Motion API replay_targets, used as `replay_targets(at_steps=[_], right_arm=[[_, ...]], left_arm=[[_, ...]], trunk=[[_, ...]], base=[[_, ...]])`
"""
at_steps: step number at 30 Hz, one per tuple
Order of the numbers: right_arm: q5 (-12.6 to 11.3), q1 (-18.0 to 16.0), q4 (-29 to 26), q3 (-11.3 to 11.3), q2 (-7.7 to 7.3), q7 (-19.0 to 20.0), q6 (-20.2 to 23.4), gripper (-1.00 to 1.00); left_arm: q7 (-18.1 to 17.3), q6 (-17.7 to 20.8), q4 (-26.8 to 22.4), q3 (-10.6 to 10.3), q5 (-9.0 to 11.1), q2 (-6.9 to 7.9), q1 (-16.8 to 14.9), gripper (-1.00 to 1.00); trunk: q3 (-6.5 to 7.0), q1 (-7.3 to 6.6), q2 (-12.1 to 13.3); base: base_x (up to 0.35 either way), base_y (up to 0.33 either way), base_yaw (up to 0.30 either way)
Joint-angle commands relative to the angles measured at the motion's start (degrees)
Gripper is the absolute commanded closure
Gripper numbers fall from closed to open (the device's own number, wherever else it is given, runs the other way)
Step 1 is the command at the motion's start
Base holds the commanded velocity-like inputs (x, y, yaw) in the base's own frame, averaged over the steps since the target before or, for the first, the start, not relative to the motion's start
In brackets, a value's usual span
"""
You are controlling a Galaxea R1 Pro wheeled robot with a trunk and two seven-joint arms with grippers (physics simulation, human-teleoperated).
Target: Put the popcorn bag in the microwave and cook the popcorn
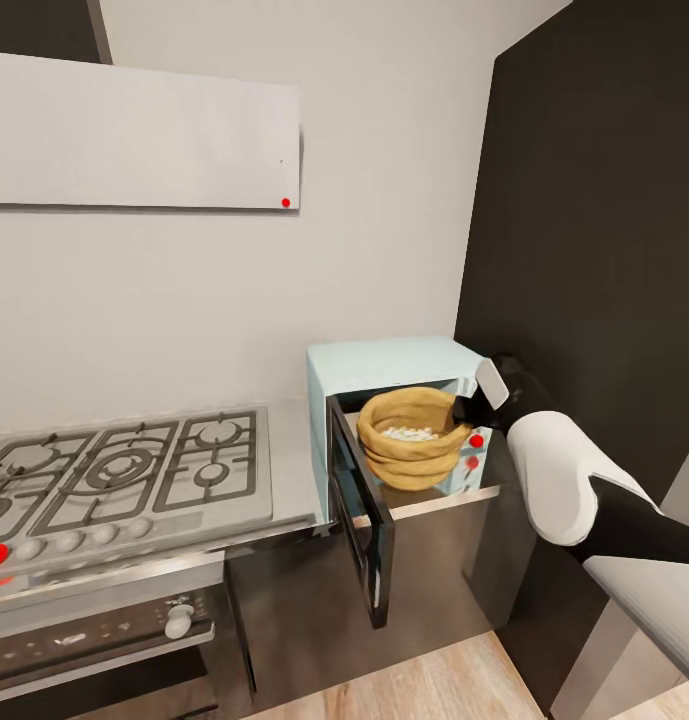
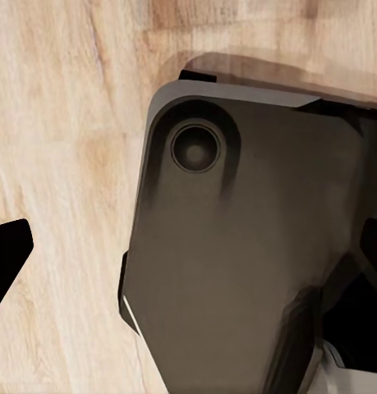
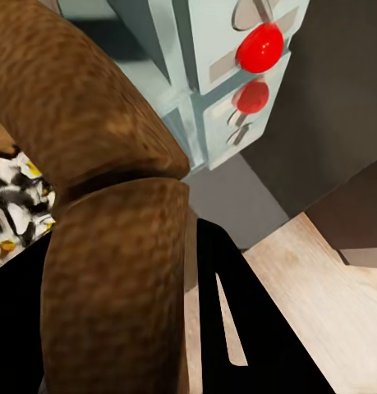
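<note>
Right jaws clamped on popcorn bag [image 1: 409, 438] rim at open microwave [image 1: 389, 365]; left jaws' state unclear.

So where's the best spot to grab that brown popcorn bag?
The thick rolled rim on the popcorn bag, coming from the right, where the right pincer already meets it. The rim is a firm roll, the sides are wrinkly, and the microwave door hangs open on the left.
</note>
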Motion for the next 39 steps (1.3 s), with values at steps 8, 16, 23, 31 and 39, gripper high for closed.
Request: replay_targets(at_steps=[8, 16, 23, 31, 39], right_arm=[[-0.2, 0.0, 0.0, -0.3, 0.02, -0.4, -0.1, 1.0], [-0.2, 0.0, 0.0, -0.3, 0.11, -0.4, -0.4, 1.0], [-0.2, 0.0, 0.0, -0.7, 0.8, -0.4, -1.9, 1.0], [-0.2, 0.0, 1.5, -0.9, 0.64, -0.1, -1.4, 1.0], [-0.9, 0.6, 1.9, -1.0, 0.48, -0.2, -0.8, 1.0]], left_arm=[[0.1, -0.1, -0.1, 0.3, 0.4, -0.03, 0.0, -1.0], [0.0, 0.0, -0.1, 0.3, 0.4, 0.03, 0.0, -1.0], [0.1, 0.0, -0.1, 0.3, 0.4, 0.04, 0.0, -1.0], [0.1, 0.0, -0.1, 0.3, 0.4, 0.04, 0.0, -1.0], [0.0, 0.0, -0.1, 0.3, 0.4, 0.04, 0.0, -1.0]], trunk=[[-0.07, 0.01, 0.0], [-0.07, 0.01, 0.0], [-0.07, 0.01, 0.0], [-0.07, 0.01, 0.0], [-0.07, 0.01, 0.0]], base=[[0.001, 0.0, 0.0], [0.207, 0.0, 0.0], [0.032, 0.0, 0.0], [0.0, 0.0, 0.0], [0.0, 0.0, -0.072]])
